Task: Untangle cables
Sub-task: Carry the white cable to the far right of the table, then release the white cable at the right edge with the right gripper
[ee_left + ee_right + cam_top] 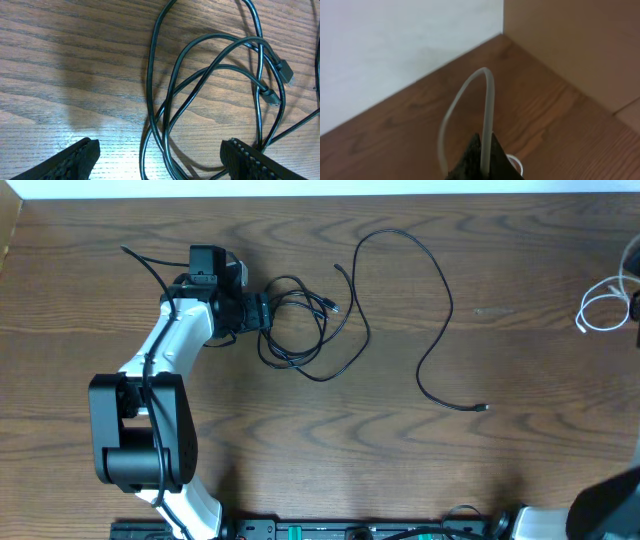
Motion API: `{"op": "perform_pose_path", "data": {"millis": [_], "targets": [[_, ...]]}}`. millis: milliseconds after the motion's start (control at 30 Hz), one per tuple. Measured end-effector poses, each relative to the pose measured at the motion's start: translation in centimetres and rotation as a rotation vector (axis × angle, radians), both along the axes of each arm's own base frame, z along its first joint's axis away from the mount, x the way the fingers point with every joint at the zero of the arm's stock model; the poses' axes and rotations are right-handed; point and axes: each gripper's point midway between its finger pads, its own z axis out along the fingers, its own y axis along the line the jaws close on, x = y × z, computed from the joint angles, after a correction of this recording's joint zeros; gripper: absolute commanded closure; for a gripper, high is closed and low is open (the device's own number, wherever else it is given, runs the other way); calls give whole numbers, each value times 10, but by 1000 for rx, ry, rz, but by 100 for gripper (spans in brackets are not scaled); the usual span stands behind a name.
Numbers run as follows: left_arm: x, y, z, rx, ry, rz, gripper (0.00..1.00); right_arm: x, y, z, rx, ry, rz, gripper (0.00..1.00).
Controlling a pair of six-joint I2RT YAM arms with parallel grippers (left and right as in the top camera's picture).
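The left end effector hangs low over the bench with its jaws spread wide and nothing gripped. The tangled black cable lies flat on the wood directly ahead of it. The loops reach into the gap between the fingers, and two small plugs lie near the right-hand finger. A second long black cable trails loose across the bench, running into the tangle. At the far right edge, the right end effector is pinched tight on the white cable, which arches upward from the fingertips.
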Motion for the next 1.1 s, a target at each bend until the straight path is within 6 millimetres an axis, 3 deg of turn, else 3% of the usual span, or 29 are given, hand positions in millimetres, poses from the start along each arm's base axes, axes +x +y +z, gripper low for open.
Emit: {"op": "perform_pose_path", "data": {"millis": [267,333,367,433,500,600,767,900,1100], "targets": [[0,0,0,0,0,0,18,-1,-32,-54,99,81,-46,99],[0,0,0,0,0,0,18,-5,-37,-64,121,103,-55,94],[0,0,0,0,0,0,18,-7,-40,-70,137,114,-61,83],[0,0,0,0,0,0,18,-9,-42,-77,152,127,-68,46],[0,0,0,0,0,0,18,-10,-44,-81,161,136,-72,20],[0,0,0,0,0,0,17,-11,-44,-84,168,143,-70,6],[0,0,0,0,0,0,17,-12,-42,-87,180,155,-65,5],[0,0,0,0,0,0,18,-17,-38,-96,204,187,-63,23],[0,0,0,0,0,0,18,-31,-14,-138,375,306,-55,33]]}}
